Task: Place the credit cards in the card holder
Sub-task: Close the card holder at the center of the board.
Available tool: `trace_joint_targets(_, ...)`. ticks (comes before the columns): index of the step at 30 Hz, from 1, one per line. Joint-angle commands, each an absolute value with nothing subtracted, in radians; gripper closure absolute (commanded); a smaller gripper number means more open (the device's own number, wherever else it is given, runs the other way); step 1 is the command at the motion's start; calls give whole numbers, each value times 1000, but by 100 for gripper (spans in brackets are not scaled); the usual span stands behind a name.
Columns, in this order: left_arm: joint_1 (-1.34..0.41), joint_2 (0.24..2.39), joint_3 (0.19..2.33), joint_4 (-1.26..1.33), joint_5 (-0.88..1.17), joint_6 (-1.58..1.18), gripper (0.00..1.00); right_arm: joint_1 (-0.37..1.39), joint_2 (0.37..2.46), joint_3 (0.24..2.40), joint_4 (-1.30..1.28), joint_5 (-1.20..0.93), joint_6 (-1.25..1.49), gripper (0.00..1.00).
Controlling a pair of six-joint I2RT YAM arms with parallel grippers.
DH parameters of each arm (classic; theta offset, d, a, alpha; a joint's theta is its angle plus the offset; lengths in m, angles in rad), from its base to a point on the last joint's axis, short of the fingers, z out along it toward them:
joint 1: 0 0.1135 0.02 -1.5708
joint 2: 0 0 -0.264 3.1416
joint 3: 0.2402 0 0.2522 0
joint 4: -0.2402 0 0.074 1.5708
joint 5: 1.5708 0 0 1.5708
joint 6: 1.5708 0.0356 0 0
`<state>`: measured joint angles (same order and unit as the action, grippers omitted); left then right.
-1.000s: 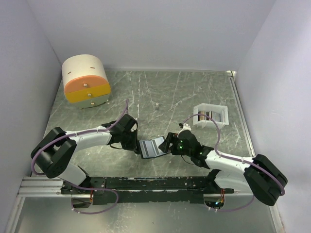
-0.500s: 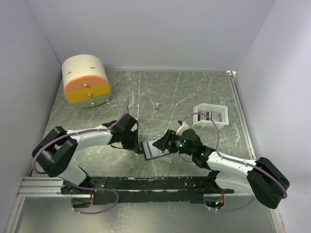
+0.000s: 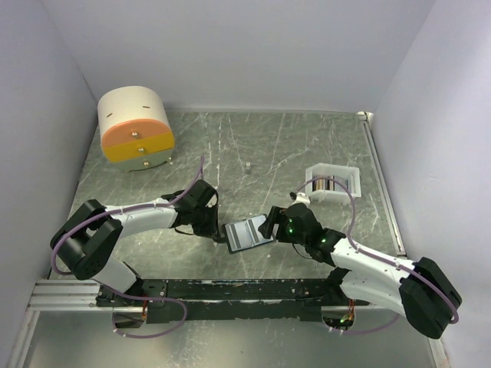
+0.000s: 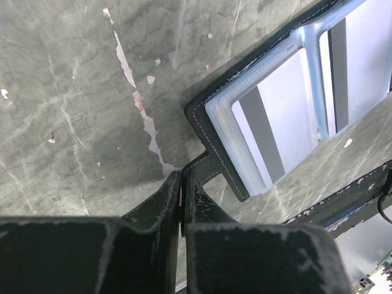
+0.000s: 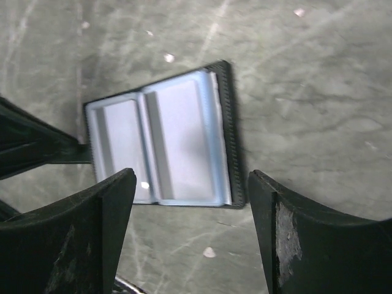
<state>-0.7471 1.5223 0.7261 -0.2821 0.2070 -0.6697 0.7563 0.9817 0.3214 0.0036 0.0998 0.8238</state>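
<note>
Left gripper [image 3: 221, 232] first: pressed shut on the small strap [image 4: 205, 166] at the left edge of the card holder [image 3: 249, 234], with no gap between the jaws in the left wrist view, so pinning the holder to the table [image 3: 307, 138]. Right gripper [image 3: 270, 225]: spread wide, holding nothing, hanging just right of the holder and a little above it.

Changed within the last second: one second ago, right fingers at the right flap, keeping it raised and tilted. Half a second ago, the same flap already lower. Now let go and lying flat, with the right side drawn back a little.

Meaning for the task, as a judgement only: opening step finished, both bluish-grey pockets turned upward, holder kept in place from the left side alone. Right side probably free to fetch the next card.

Counted:
- One card holder, open, at the front middle of the table, between the two grippers.
- Two inner panels.
- Two credit cards [image 4: 269, 122], apparently already seated, one in each panel, each with a dark stripe.
- More cards [image 3: 325, 184] standing in the white tray [image 3: 353, 184], well apart to the right; number not possible to tell.
- One tray.
- One round drawer box [image 3: 134, 126] at the far left.
- One tiny pale peg [image 3: 249, 166] at mid-table.
</note>
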Motion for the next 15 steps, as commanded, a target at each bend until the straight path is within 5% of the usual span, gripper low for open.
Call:
trace_joint_targets(1,-747,1500,725,-259,232,-674,87,738,981,286,-44,149,828,25)
trace_joint_targets(15,-748,1514,731,-258,242,-680,87,731,1040,201,179,-14,915,24)
